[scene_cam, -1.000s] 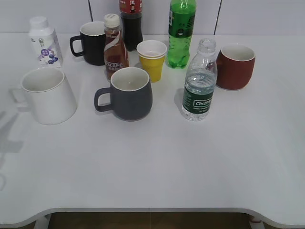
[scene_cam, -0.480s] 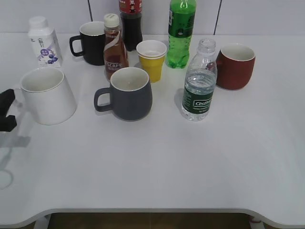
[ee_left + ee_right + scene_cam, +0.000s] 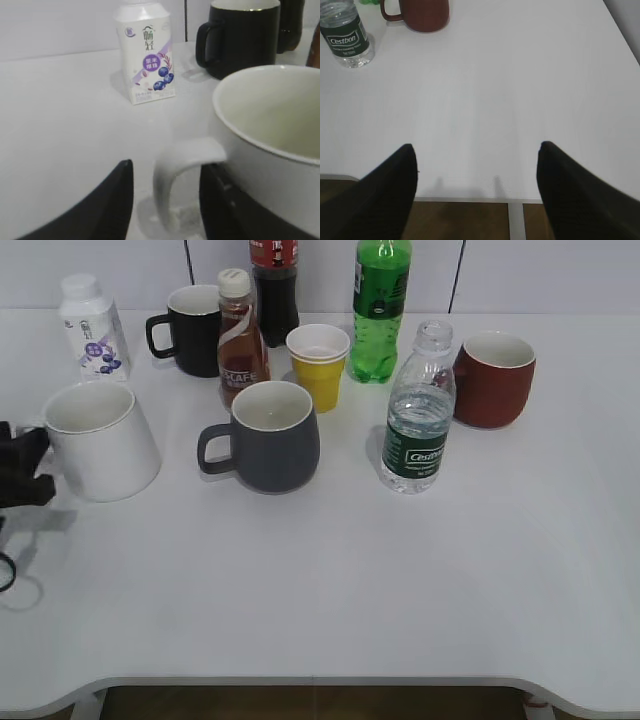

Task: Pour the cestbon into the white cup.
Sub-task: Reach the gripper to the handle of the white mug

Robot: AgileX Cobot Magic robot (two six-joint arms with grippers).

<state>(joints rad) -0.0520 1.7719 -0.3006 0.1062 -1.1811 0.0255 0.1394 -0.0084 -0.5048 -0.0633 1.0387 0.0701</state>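
My left pincer (image 3: pixel 165 200) has just slid in from the edge of the surface (image 3: pixel 330 580) and now sits spread around the white cup (image 3: pixel 100 440) handle, ready to steady it. The cestbon (image 3: pixel 347 37) stands untouched far ahead-left of my spread right pincer (image 3: pixel 477 165), so pouring hasn't begun.

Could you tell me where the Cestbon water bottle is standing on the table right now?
In the exterior view the Cestbon bottle stands upright right of centre, just left of the red mug and in front of the green soda bottle.
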